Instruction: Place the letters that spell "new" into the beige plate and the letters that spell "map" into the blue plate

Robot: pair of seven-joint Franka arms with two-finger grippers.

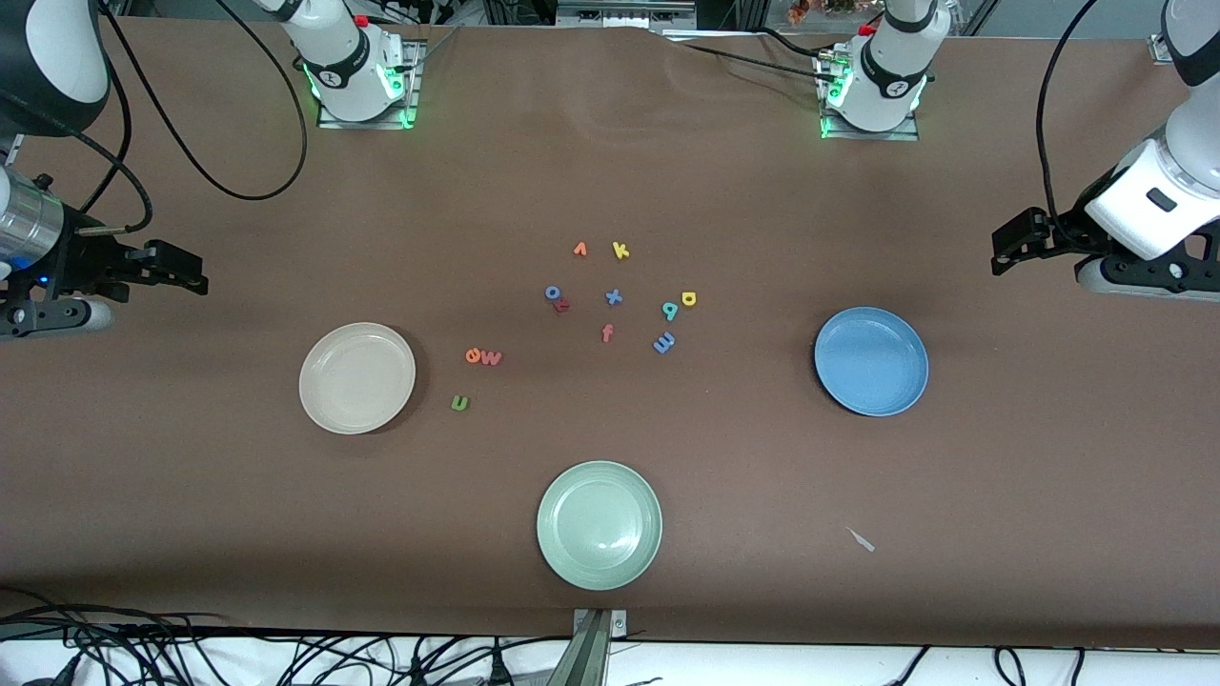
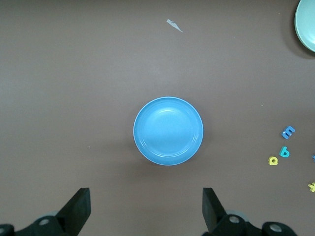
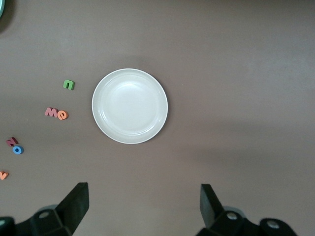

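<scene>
Under the left pincer (image 2: pixel 145 209), jaws apart, only the blue plate (image 2: pixel 168 131); under the equally spread right pincer (image 3: pixel 142 206), the beige plate (image 3: pixel 130 106).

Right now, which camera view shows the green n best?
The right wrist view: the green n lies unobstructed beside the beige plate, its shape readable. The front view shows it smaller, nearer the camera than the orange e. The left wrist view misses it.

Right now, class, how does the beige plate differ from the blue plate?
The beige plate is cream-coloured; the blue plate is sky blue. The beige plate lies toward the right arm's end of the table, the blue plate toward the left arm's end. Both are round, shallow, alike in size, and hold no letters.
</scene>
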